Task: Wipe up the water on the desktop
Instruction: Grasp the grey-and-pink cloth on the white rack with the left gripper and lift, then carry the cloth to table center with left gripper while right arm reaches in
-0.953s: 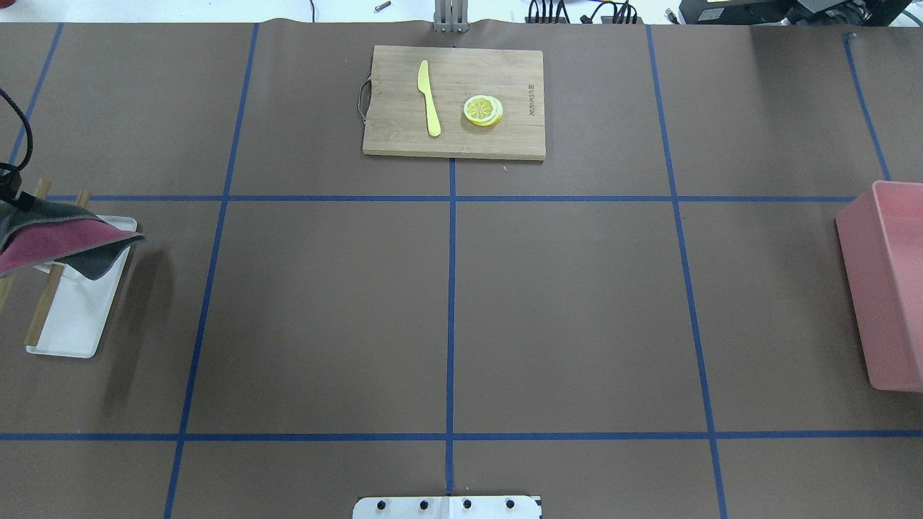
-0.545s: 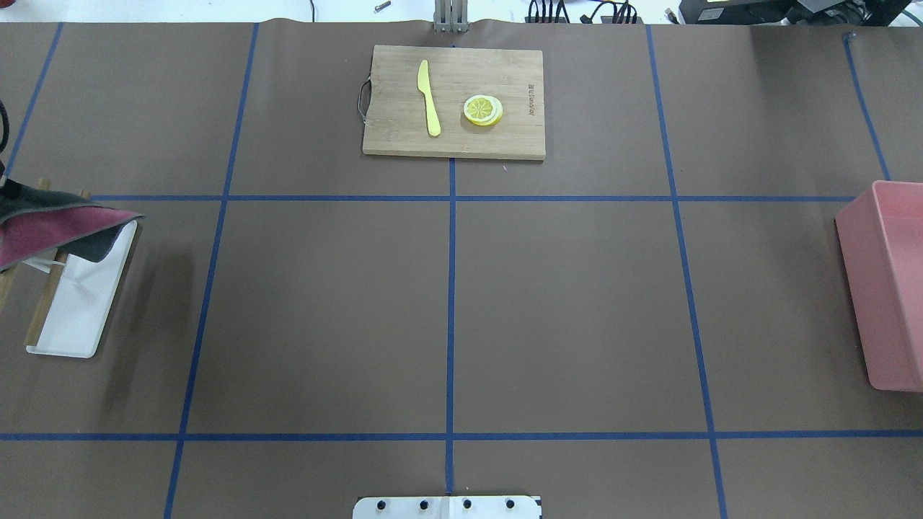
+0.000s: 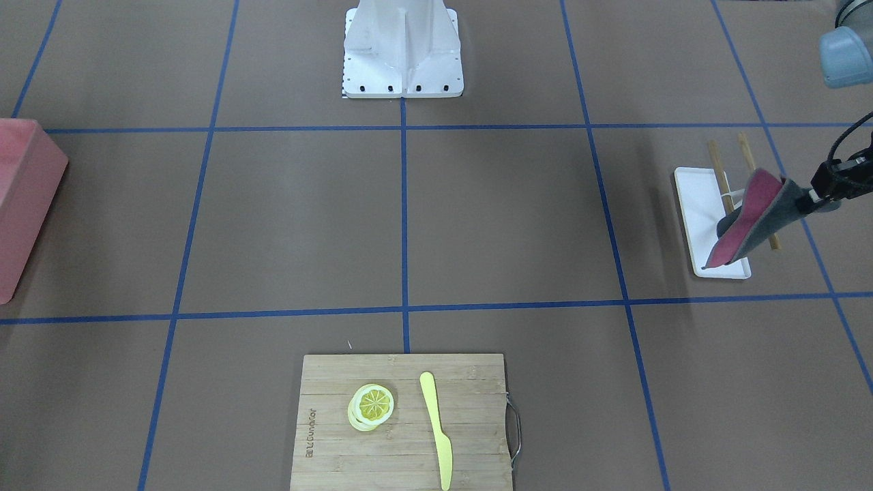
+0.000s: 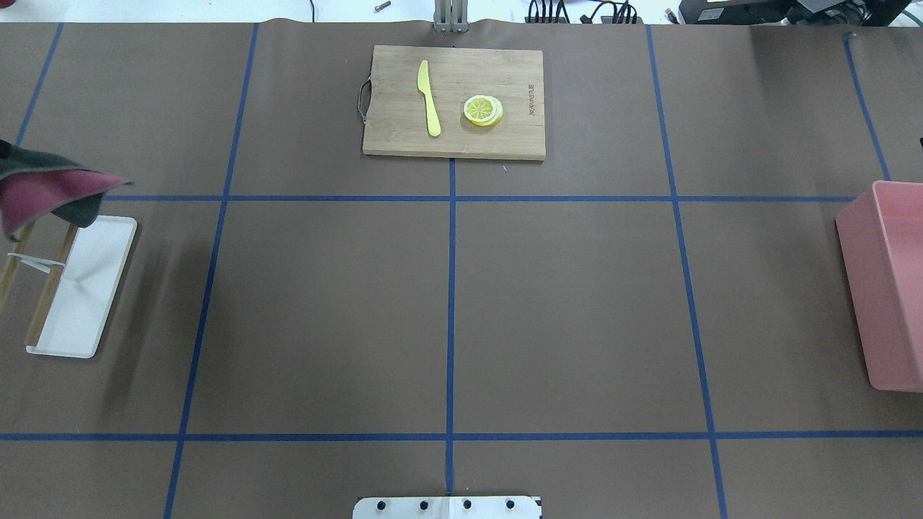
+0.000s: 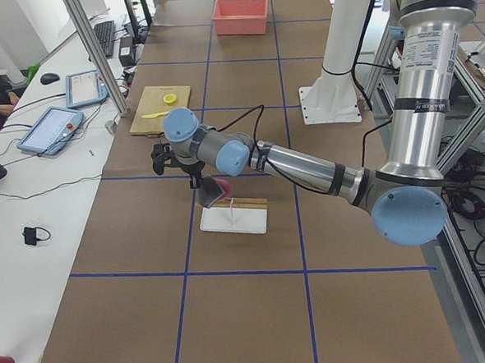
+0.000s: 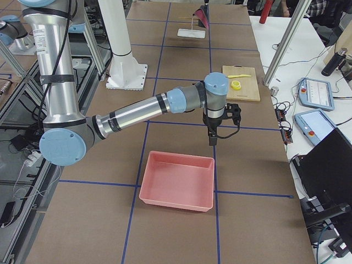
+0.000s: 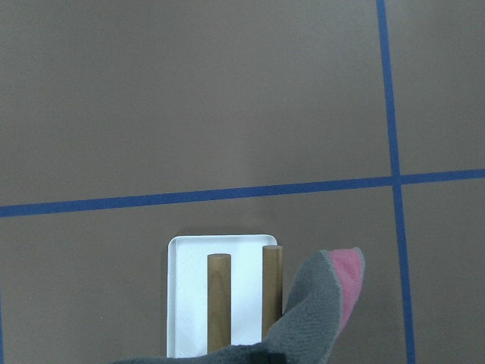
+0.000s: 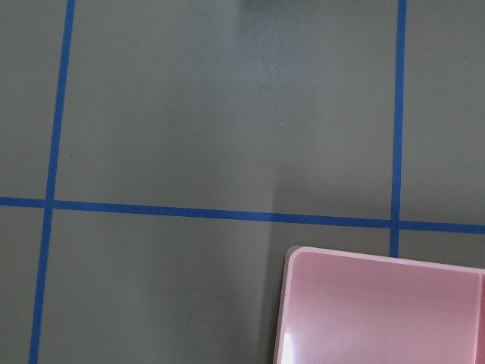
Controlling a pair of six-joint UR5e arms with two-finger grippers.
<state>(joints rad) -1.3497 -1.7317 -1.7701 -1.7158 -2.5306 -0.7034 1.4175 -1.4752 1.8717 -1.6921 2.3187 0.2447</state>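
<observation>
Front-facing view: left end effector [image 3: 815, 194] pinches grey-pink cloth [image 3: 747, 218] above white tray [image 3: 689, 204]. Right end effector [image 6: 212, 138]: empty, cannot tell if open or closed. Brown table [image 3: 511, 218] spreads all around; wet spot not seen. Hanging cloth may snag wooden sticks [image 3: 715, 158], tip tray.

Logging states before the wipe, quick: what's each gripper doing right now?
Left gripper: closed, holding the cloth.
Right gripper: holding nothing; open or closed cannot be told.

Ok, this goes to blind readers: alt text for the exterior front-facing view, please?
The left end effector, at the view's right edge, holds a grey and pink cloth above a white tray on the brown desktop. Nearer the camera, a cutting board carries lemon slices and a yellow knife; a pink bin sits at the left edge.
</observation>
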